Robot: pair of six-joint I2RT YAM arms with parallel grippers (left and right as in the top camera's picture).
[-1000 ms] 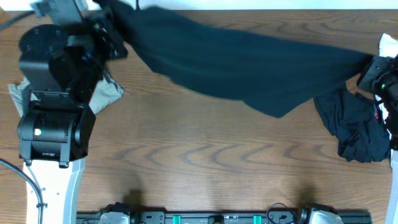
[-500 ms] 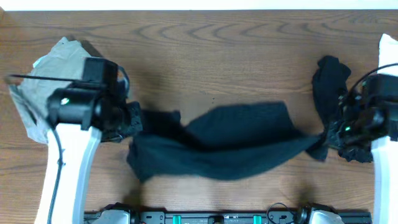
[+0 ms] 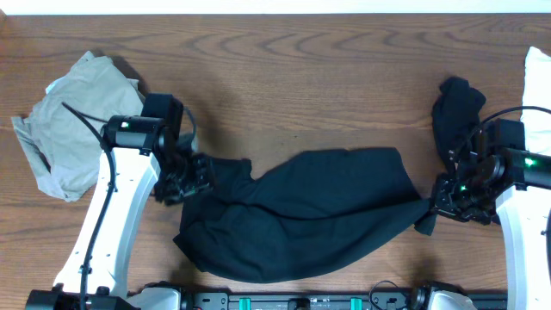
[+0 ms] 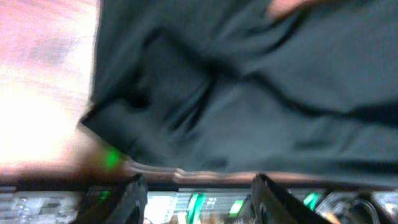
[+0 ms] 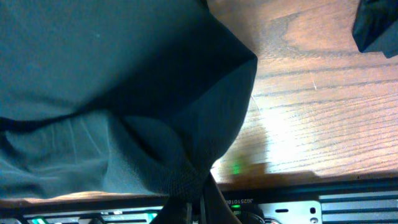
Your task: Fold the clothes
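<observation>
- Our right gripper [image 5: 194, 200] has its jaws pinched tight on the right end of the black garment [image 3: 310, 211].
- Our left gripper [image 3: 191, 175] shows fingers [image 4: 127, 198] spread wide. We see nothing between them, though that view is blurred.
- The black garment lies rumpled across the near middle of the table [image 3: 301, 77], between both grippers.
- A khaki garment [image 3: 69, 120] sits far left. A second black garment [image 3: 456, 108] and a white garment [image 3: 540, 73] sit far right.
</observation>
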